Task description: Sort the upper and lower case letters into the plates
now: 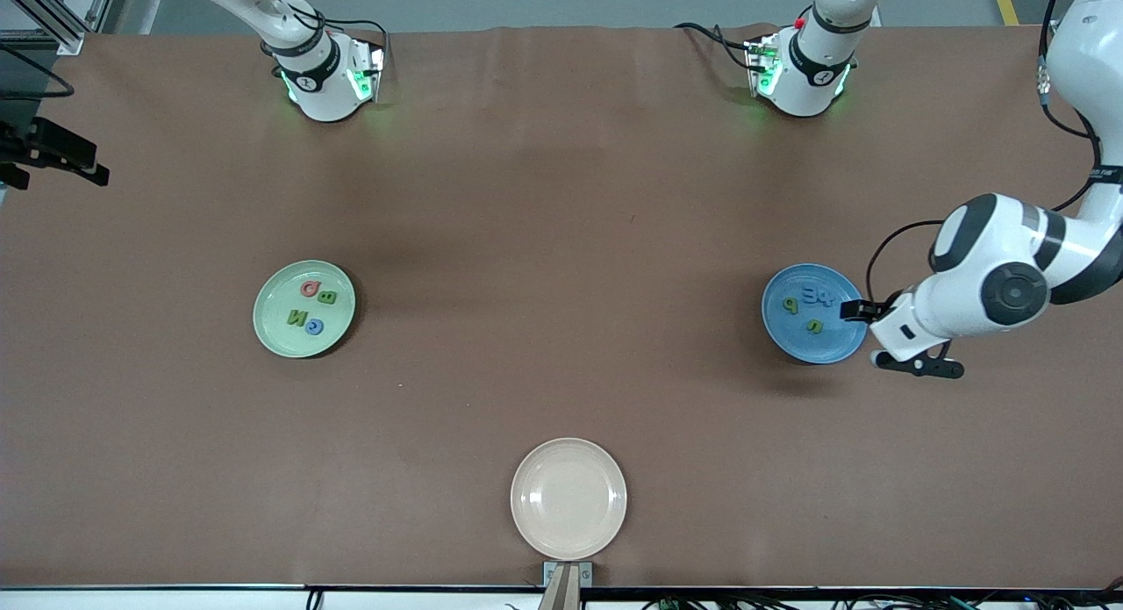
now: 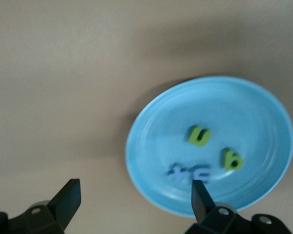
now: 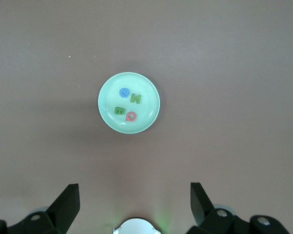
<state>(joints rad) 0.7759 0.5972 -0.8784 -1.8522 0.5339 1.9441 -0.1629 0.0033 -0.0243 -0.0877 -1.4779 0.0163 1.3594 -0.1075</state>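
Note:
The pale mint green plate [image 1: 303, 309] lies toward the right arm's end of the table and holds a pink, a blue and two green letters [image 1: 311, 307]. It also shows in the right wrist view [image 3: 129, 103]. The blue plate [image 1: 812, 313] lies toward the left arm's end and holds two green letters and blue letters [image 1: 820, 295]; it also shows in the left wrist view [image 2: 209, 144]. My left gripper [image 1: 864, 336] is open and empty, low beside the blue plate's rim [image 2: 135, 190]. My right gripper [image 3: 134, 191] is open and empty, high over its own base, at the left edge of the front view.
A cream-beige plate [image 1: 568, 498] lies empty near the table's front edge in the middle. The right arm's base [image 1: 325, 75] and the left arm's base [image 1: 803, 75] stand along the back edge. My right gripper [image 1: 53, 154] juts in at the right arm's end.

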